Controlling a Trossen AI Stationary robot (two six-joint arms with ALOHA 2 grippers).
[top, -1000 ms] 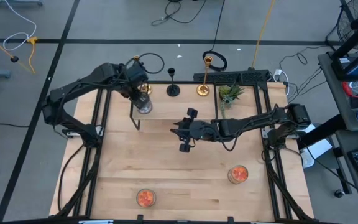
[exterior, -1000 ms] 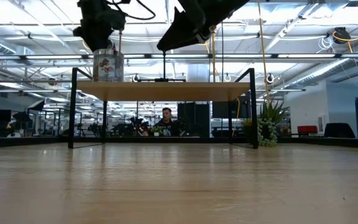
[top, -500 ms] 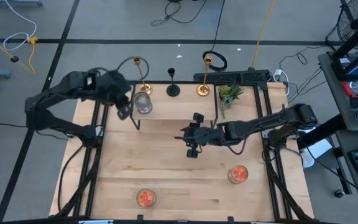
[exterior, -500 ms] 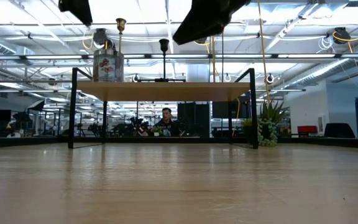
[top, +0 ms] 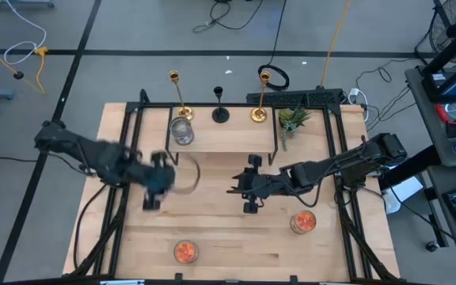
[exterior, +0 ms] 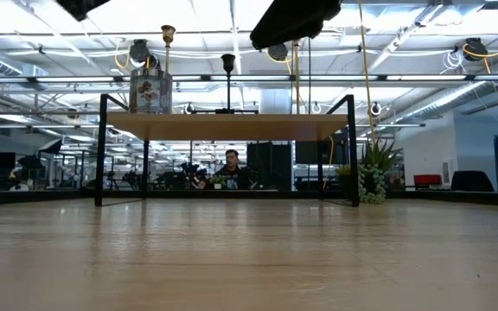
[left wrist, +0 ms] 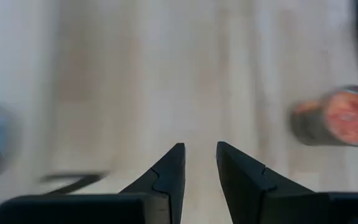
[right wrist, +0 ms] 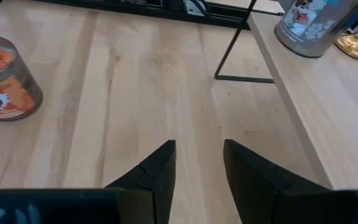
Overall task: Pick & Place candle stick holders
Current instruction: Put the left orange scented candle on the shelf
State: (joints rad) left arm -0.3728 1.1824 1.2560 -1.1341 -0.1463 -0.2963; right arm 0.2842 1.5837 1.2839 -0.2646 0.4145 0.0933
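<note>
Two slim gold candlesticks [top: 180, 101] [top: 260, 101] and a shorter black one [top: 220, 109] stand upright on their round bases along the far edge of a raised wooden shelf [top: 228, 138]. In the low view the left gold one [exterior: 168, 53] and the black one [exterior: 227, 85] rise above the shelf top [exterior: 227, 126]. My left gripper [top: 153, 190] is open and empty over the table, left of centre, its fingers apart in its wrist view [left wrist: 200, 155]. My right gripper [top: 244, 188] is open and empty over the table's middle, also seen in its wrist view [right wrist: 199, 155].
A glass jar [top: 181, 131] stands on the shelf by the left gold candlestick. A small green plant [top: 291, 120] is at the shelf's right end. Two orange jar candles [top: 184, 252] [top: 302, 222] stand on the table near its near edge.
My left gripper has drawn away from the left gold candlestick, first toward the table's left, then toward the near edge and over the table. That candlestick stays upright on the shelf. My right gripper has drifted a little toward the near edge.
</note>
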